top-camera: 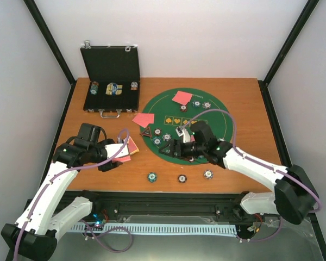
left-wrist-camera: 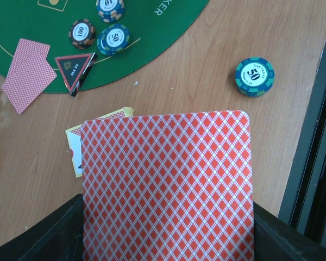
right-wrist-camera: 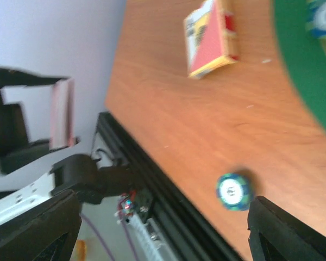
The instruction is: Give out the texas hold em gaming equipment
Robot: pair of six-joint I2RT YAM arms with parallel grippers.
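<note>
My left gripper (top-camera: 118,153) is shut on a stack of red-backed playing cards (left-wrist-camera: 167,190), held above the wood left of the green mat. A yellow card box (top-camera: 132,145) lies just beyond it. My right gripper (top-camera: 175,148) hovers over the mat's near-left part, open with nothing between its fingers (right-wrist-camera: 32,228). Two cards (left-wrist-camera: 28,73) and a black triangle marker (left-wrist-camera: 74,69) lie at the mat's left edge, with striped chips (left-wrist-camera: 113,39) beside them. More cards (top-camera: 181,98) and chips (top-camera: 196,103) sit at the mat's far side. A blue chip (left-wrist-camera: 254,76) lies on the bare wood.
The green felt mat (top-camera: 228,125) covers the table's middle right. An open black case (top-camera: 111,81) with chips in it stands at the back left. Three chips (top-camera: 182,178) lie in a row on the wood near the front rail (top-camera: 168,202).
</note>
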